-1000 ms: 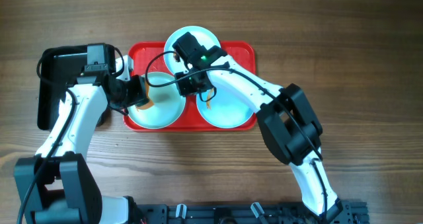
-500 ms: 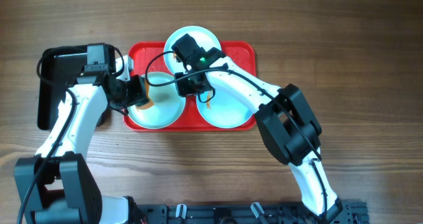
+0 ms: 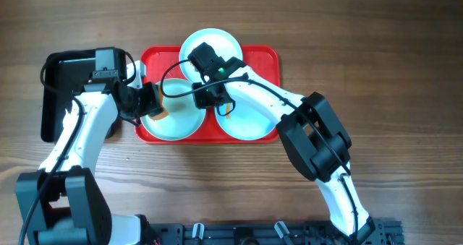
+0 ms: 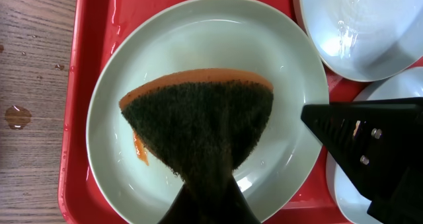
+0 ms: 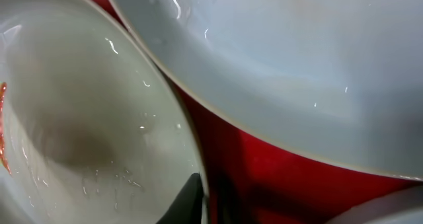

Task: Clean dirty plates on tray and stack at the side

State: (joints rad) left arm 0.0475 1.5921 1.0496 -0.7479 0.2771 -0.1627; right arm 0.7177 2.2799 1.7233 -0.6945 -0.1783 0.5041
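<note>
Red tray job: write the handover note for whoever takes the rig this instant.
Left claw: shut on the sponge, which sits on the near-left plate; an orange smear shows beside it.
Right claw: at that plate's right rim; nearly shut, whether still closing unclear.
Near-right plate and far plate are also on the red tray.
Done: nothing stacked yet.
Left: finish wiping, then stack all three at the side.

Three pale aqua-white plates (image 3: 249,122) sit on the red tray (image 3: 264,57), the left plate (image 4: 198,45) bearing an orange smear.
</note>
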